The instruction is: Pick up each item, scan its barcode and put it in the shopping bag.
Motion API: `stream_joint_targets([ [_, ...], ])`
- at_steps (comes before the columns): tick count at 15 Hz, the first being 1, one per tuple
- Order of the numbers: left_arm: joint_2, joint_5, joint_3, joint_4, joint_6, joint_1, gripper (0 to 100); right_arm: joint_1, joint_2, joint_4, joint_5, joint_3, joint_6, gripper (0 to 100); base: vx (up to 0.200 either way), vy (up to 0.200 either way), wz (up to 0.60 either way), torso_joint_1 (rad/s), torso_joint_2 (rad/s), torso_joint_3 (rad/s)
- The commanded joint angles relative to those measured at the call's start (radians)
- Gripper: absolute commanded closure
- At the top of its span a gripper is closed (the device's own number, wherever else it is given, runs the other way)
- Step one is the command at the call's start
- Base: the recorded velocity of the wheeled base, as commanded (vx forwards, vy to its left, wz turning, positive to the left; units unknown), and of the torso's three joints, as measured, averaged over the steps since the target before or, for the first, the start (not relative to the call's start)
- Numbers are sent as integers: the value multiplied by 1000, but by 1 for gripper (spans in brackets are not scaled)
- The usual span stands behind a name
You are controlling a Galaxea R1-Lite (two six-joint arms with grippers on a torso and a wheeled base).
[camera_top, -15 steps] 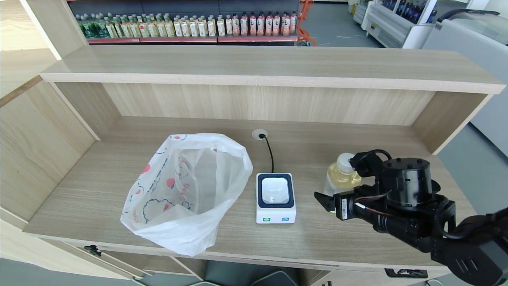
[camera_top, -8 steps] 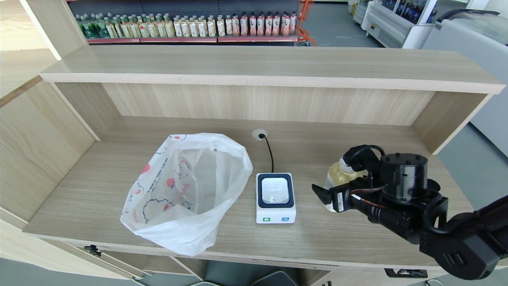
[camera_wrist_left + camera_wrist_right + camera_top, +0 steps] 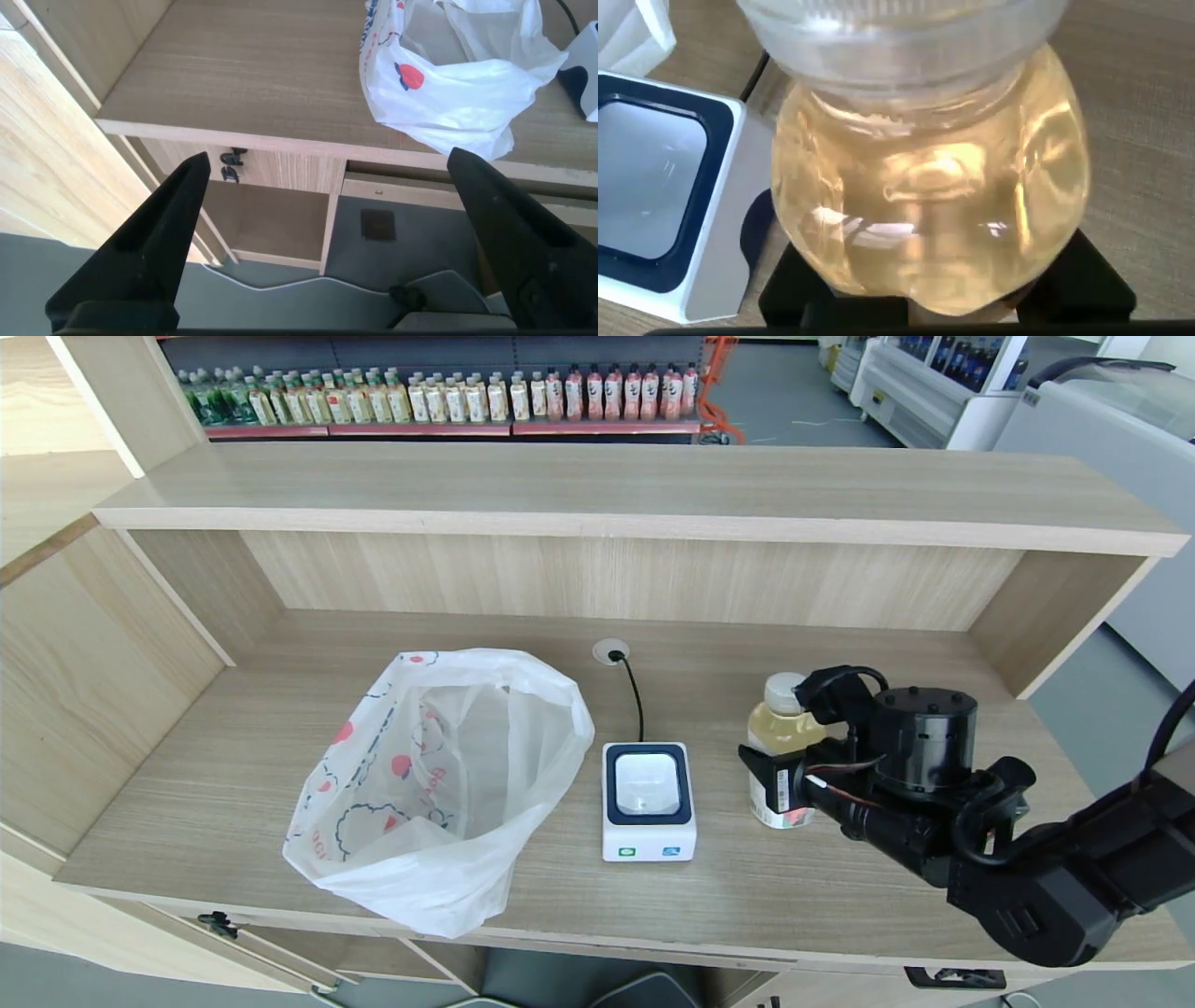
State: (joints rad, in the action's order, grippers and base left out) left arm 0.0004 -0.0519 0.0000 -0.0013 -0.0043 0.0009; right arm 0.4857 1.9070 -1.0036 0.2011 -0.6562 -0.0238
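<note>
A clear bottle of yellow drink (image 3: pixel 782 737) with a pale cap stands upright just right of the white, blue-rimmed scanner (image 3: pixel 649 798). My right gripper (image 3: pixel 780 786) is closing on the bottle's lower body. The right wrist view has the bottle (image 3: pixel 924 205) close up between the dark fingers, with the scanner (image 3: pixel 654 187) beside it. The white shopping bag (image 3: pixel 439 775) with red and blue print lies open-mouthed left of the scanner. My left gripper (image 3: pixel 327 233) hangs open in front of the counter's front edge, below the bag (image 3: pixel 448 65).
The scanner's black cable (image 3: pixel 635 695) runs back to a grommet in the wooden counter (image 3: pixel 233 747). A raised back wall and side walls enclose the counter. Bare counter lies left of the bag and behind the scanner.
My right gripper has closed in on the bottle and shifted it left, toward the scanner. The bag and scanner have not moved.
</note>
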Motion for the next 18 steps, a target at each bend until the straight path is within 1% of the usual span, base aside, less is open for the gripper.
stream_joint_targets([
  [1, 0, 0, 0, 0, 0, 1, 0, -7, 9, 2, 0, -2, -1, 100, 0, 0, 0, 0, 0, 0],
  [5, 0, 0, 0, 0, 0, 1, 0, -24, 12, -15, -2, 0, -18, 100, 0, 0, 0, 0, 0, 0],
  [7, 0, 0, 0, 0, 0, 1, 0, -24, 23, -15, 0, 26, -30, 100, 0, 0, 0, 0, 0, 0],
  [9, 0, 0, 0, 0, 0, 1, 0, -41, 4, -20, -8, 6, -22, 100, 0, 0, 0, 0, 0, 0],
  [10, 0, 0, 0, 0, 0, 1, 0, -62, -77, -12, -52, -51, -22, 100, 0, 0, 0, 0, 0, 0],
  [11, 0, 0, 0, 0, 0, 1, 0, -93, -164, 37, -161, -89, -21, 100, 0, 0, 0, 0, 0, 0],
  [12, 0, 0, 0, 0, 0, 1, 0, -151, -290, 166, -319, -112, -7, 100, 0, 0, 0, 0, 0, 0],
  [13, 0, 0, 0, 0, 0, 1, 0, -191, -396, 304, -457, -132, 56, 100, 0, 0, 0, 0, 0, 0],
  [14, 0, 0, 0, 0, 0, 1, 0, -225, -494, 418, -588, -163, 154, 100, 0, 0, 0, 0, 0, 0],
  [15, 0, 0, 0, 0, 0, 1, 0, -260, -563, 490, -709, -192, 245, 100, 0, 0, 0, 0, 0, 0],
  [16, 0, 0, 0, 0, 0, 1, 0, -303, -611, 534, -832, -212, 317, 100, 0, 0, 0, 0, 0, 0],
  [17, 0, 0, 0, 0, 0, 1, 0, -368, -646, 559, -982, -226, 375, 100, 0, 0, 0, 0, 0, 0],
  [18, 0, 0, 0, 0, 0, 1, 0, -398, -666, 560, -1086, -226, 417, 100, 0, 0, 0, 0, 0, 0],
])
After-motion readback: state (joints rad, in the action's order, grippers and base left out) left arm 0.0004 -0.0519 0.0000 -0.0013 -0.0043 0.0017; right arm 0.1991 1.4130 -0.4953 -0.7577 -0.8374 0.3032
